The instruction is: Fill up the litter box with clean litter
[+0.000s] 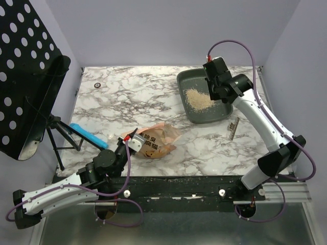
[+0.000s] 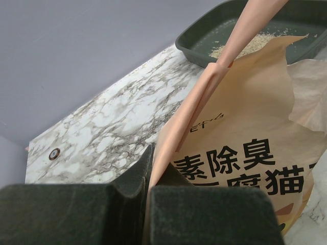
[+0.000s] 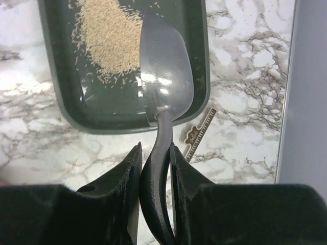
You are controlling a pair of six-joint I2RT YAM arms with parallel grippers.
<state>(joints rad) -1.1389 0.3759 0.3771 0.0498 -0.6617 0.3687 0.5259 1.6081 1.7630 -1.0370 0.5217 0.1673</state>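
Observation:
The dark grey litter box (image 1: 190, 81) sits at the back right of the marble table. A heap of pale tan clean litter (image 1: 198, 99) lies in its middle. My right gripper (image 1: 213, 91) is over the box, shut on the handle of a grey scoop (image 3: 166, 66). The scoop's empty bowl hangs above the box (image 3: 61, 92), beside the litter (image 3: 110, 35). My left gripper (image 1: 132, 142) is shut on the edge of the orange-tan litter bag (image 1: 159, 140), which is held up near the front of the table. In the left wrist view the bag (image 2: 240, 143) fills the foreground and partly hides the box (image 2: 214, 35).
A black perforated music stand (image 1: 25, 76) stands at the left, with a blue flat object (image 1: 89, 135) beside its legs. A torn printed strip (image 1: 233, 127) lies just in front of the box. A small round disc (image 1: 97, 84) lies at the back left.

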